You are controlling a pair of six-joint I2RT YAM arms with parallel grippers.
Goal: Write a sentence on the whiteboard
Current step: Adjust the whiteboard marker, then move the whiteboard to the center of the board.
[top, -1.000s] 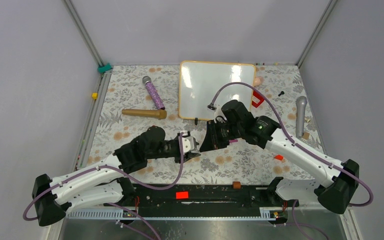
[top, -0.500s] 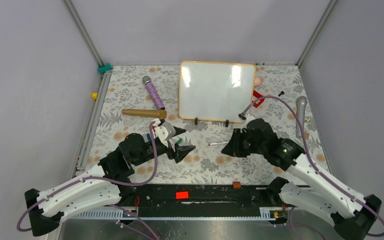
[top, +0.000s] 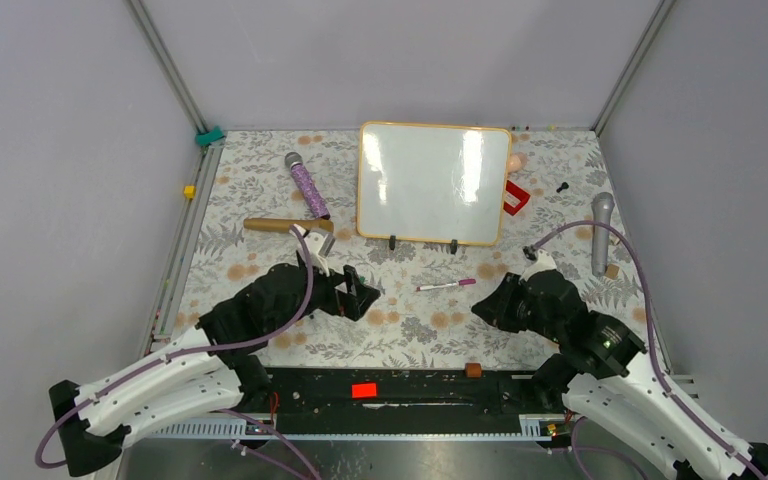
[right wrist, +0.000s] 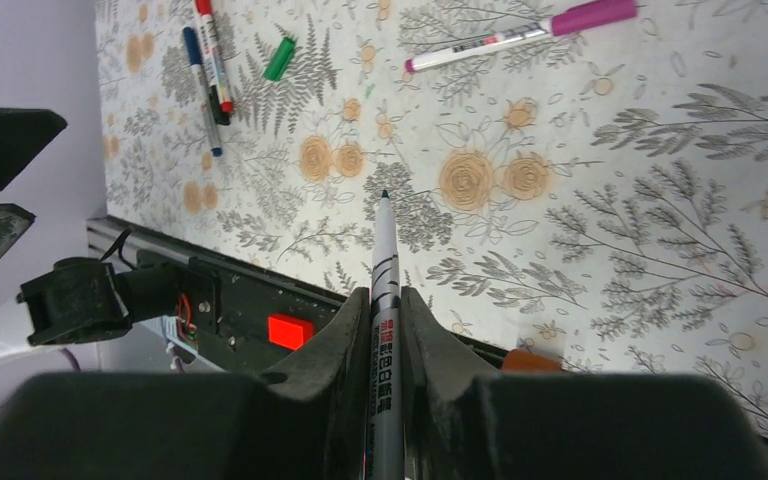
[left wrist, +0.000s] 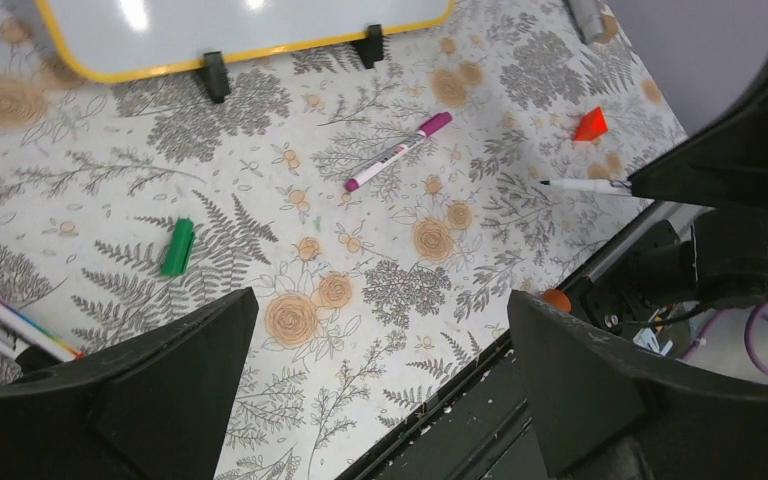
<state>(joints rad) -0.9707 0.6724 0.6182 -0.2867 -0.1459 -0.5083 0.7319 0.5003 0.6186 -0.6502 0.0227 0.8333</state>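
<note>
**Ana:** Where was the whiteboard [top: 432,180]?

**Ben:** By the far edge of the table, about midway along it, on two small black feet. Its face showed only glare; I could make out no letters.

**Ana:** And the pincers?

**Ben:** The right gripper [right wrist: 385,296] was clamped on an uncapped marker [right wrist: 384,240], tip pointing forward. It sat near the near edge, toward the right corner and well apart from the board. The left gripper [left wrist: 382,298] stood wide with nothing in it, over the near-left part of the table.

**Ana:** What worried you?

**Ben:** Three things. The bare tip could have dragged over the flowered tabletop on the way and marked it. A purple-capped pen [left wrist: 397,152] lay between the right gripper and the board's feet, so a low approach might have knocked it. And nothing braced the board. I judged that a hard press could push it back or tip it, or swivel the thin marker in its pinch. A green cap [left wrist: 177,246] lay loose too, nearer the left side.
</note>
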